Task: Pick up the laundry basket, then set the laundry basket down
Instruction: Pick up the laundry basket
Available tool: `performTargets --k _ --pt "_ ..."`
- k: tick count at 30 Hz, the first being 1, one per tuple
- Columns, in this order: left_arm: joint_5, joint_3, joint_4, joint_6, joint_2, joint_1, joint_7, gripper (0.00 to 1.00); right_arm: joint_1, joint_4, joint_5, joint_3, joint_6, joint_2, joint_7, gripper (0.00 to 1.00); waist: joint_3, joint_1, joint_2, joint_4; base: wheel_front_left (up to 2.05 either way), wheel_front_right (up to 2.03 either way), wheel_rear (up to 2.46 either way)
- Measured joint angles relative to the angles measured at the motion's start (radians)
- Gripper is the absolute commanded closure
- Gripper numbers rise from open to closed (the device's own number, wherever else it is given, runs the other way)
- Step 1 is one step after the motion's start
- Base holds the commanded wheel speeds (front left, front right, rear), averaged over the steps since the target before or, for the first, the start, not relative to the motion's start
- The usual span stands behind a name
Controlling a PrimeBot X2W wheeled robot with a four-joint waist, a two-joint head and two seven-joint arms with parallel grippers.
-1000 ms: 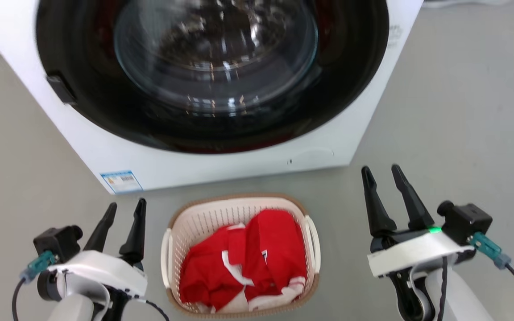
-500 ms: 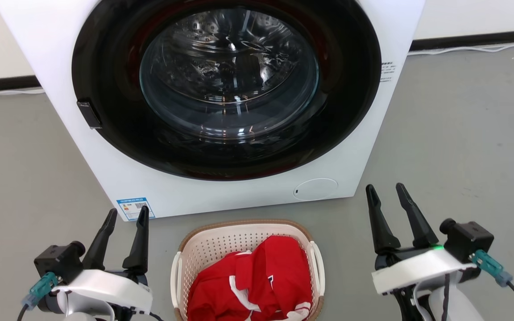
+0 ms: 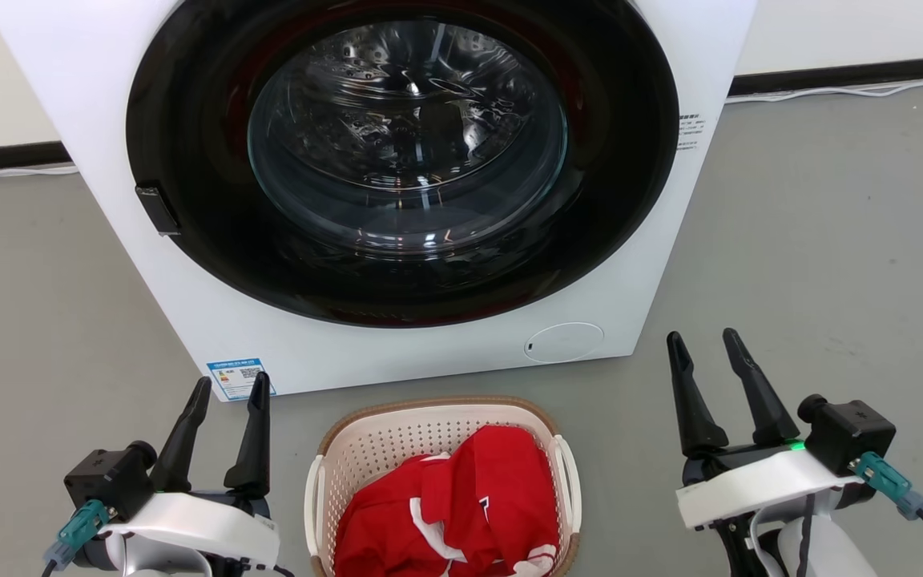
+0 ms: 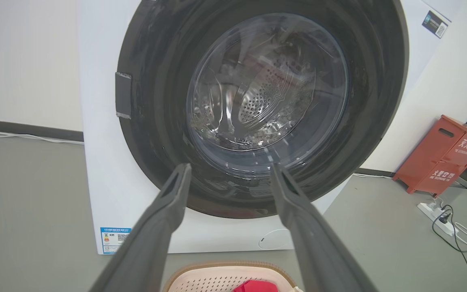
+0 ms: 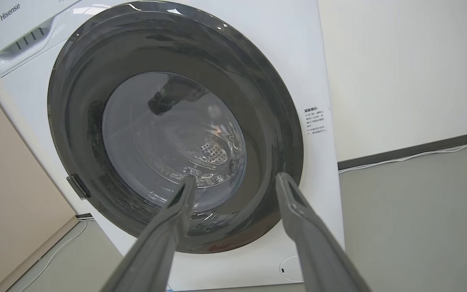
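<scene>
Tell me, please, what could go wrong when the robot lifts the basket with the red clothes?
1. The open left end effector and open right end effector stand apart from the cream-white perforated plastic laundry basket; an uneven grip on its thin white side handles may tilt it and spill the red garment.
2. The basket sits close before the white front-loading washing machine; a forward swing may strike it.
</scene>
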Motion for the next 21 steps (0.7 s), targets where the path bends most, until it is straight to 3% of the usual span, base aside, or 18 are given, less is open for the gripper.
performTargets --k 21 --pt "0.010 0.015 -0.002 0.000 -0.007 0.001 0.000 0.00 0.000 -0.002 -0.025 -0.031 0.000 0.000 0.000 0.00 0.026 0.0000 0.0000 -0.004 0.00 0.00 0.00"
